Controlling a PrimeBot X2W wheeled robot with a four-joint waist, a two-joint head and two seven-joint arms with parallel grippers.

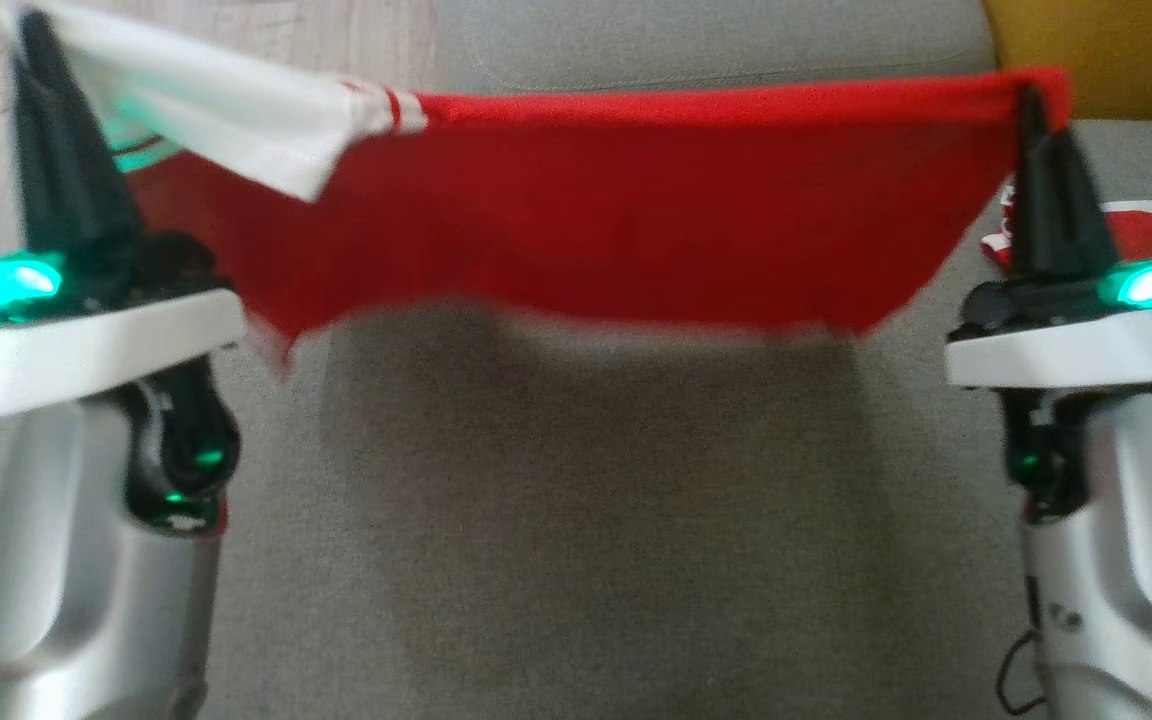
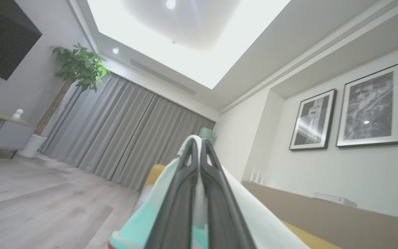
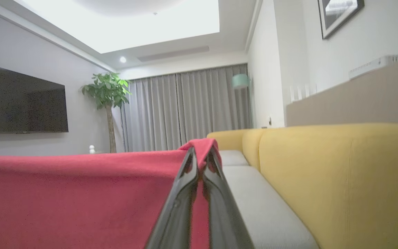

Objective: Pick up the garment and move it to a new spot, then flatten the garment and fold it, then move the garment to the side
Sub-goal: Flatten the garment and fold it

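Head view: the red garment (image 1: 616,210), white with red stripes at its left end, hangs stretched in the air above the grey sofa seat (image 1: 576,520), top edge taut and lower edge loose. The left gripper (image 1: 31,35) has its fingers pressed together on the white corner. The right gripper (image 1: 1034,100) pinches the red corner. Beside the seat rises a yellow backrest (image 3: 340,173). Farther off are grey curtains (image 3: 185,107), a potted plant (image 3: 106,93) and a wall screen (image 3: 19,100).
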